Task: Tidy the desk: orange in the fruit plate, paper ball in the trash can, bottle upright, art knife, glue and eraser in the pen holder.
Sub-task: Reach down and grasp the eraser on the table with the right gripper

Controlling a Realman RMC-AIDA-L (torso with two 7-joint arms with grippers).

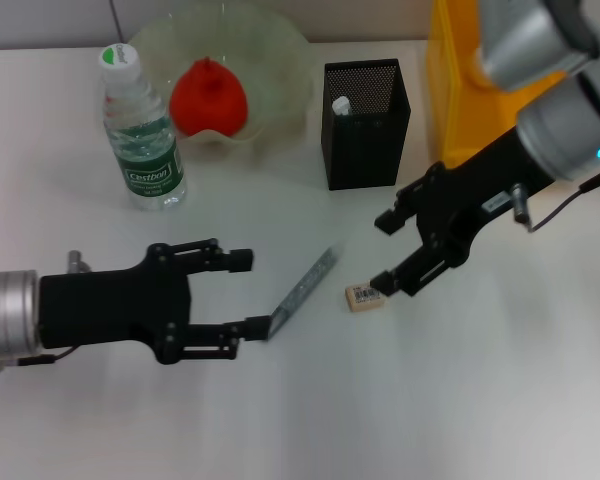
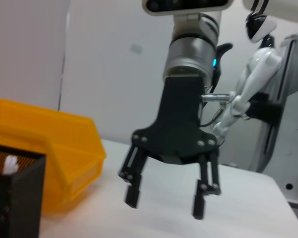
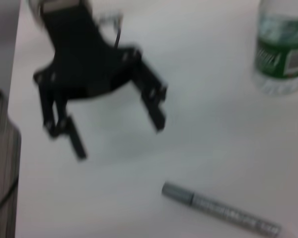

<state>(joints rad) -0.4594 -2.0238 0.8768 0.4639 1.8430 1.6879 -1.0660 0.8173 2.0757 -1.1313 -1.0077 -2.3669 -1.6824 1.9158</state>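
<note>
Observed on the desk (image 1: 300,420): the orange (image 1: 208,97) sits in the fruit plate (image 1: 280,60); the bottle (image 1: 143,130) stands upright beside it. The black mesh pen holder (image 1: 365,125) already contains one white-capped item, probably the glue. No paper ball is visible. A yellow bin (image 1: 458,80) stands to the right of the pen holder.

Outstanding items: the art knife (image 1: 305,290) lies flat at centre, and the eraser (image 1: 365,297) lies just beside it.

The right end effector (image 1: 392,252) hangs with jaws spread wide, the lower fingertip well above the level of the eraser, evidently positioned to straddle it for pickup. The left end effector (image 1: 248,293) is also wide open and empty, level with the desk, its lower fingertip at the knife's near end; the approach suggests a grasp on the knife.

Assessment: roughly half complete; eraser and knife remain.
</note>
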